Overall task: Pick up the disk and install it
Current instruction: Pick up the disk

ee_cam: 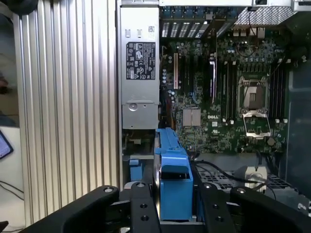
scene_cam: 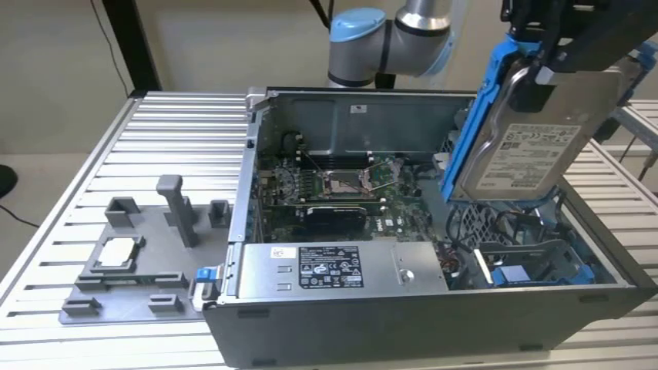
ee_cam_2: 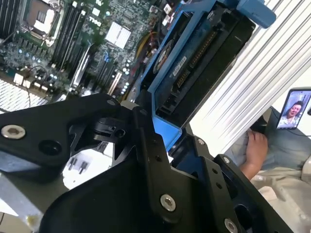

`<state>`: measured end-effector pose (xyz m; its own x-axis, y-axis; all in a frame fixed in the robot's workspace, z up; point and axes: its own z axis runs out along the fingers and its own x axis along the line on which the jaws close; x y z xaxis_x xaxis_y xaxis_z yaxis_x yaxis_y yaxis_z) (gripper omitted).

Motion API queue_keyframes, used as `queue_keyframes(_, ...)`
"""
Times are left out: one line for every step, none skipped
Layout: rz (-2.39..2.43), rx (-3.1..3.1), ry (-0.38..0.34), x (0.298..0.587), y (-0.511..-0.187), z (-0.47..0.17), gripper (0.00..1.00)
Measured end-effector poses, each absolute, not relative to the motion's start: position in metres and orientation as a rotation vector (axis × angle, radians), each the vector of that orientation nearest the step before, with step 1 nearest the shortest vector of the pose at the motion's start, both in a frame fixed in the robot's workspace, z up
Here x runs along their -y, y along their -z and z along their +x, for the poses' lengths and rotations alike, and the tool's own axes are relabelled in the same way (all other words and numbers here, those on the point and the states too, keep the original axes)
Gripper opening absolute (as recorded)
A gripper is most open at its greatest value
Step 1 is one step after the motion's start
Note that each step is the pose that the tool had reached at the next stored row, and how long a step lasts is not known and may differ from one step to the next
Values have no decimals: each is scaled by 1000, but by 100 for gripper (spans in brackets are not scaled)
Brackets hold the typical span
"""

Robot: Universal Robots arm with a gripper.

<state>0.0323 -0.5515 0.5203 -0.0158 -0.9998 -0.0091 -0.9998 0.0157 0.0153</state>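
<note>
The disk (scene_cam: 529, 150) is a silver-grey drive with a white label in a blue carrier frame. It hangs upright, slightly tilted, above the right end of the open computer case (scene_cam: 411, 324). My gripper (scene_cam: 540, 73) is shut on the disk's upper end. In the second wrist view the black fingers (ee_cam_2: 146, 145) clamp the blue frame of the disk (ee_cam_2: 194, 63). In the first wrist view the disk (ee_cam: 174, 179) sits edge-on in my gripper (ee_cam: 174, 206). Below it lies the drive bay (scene_cam: 525, 262) with cables and a blue part.
Inside the case are the motherboard (scene_cam: 340, 193) and a grey power supply box (scene_cam: 329, 266) with a black label. A grey fixture (scene_cam: 134, 254) holding a small square chip (scene_cam: 115, 250) stands on the slatted table at the exterior view's left. A person's hand (ee_cam_2: 255, 150) rests beyond the table edge.
</note>
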Motion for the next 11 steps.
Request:
queue_keyframes(2201,2236,27,553,-520,37,0)
queue_keyframes(2201,2236,27,554,-520,41,0)
queue_keyframes(2201,2236,27,555,-520,46,0)
queue_keyframes(2201,2236,27,556,-519,50,0)
queue_keyframes(2201,2236,27,558,-519,55,0)
queue_keyframes(2201,2236,27,559,-519,59,0)
queue_keyframes(2201,2236,27,560,-518,63,0)
queue_keyframes(2201,2236,27,561,-518,67,0)
queue_keyframes(2201,2235,27,562,-517,70,0)
queue_keyframes(2202,2235,27,563,-517,73,0)
queue_keyframes(2202,2234,27,563,-516,76,0)
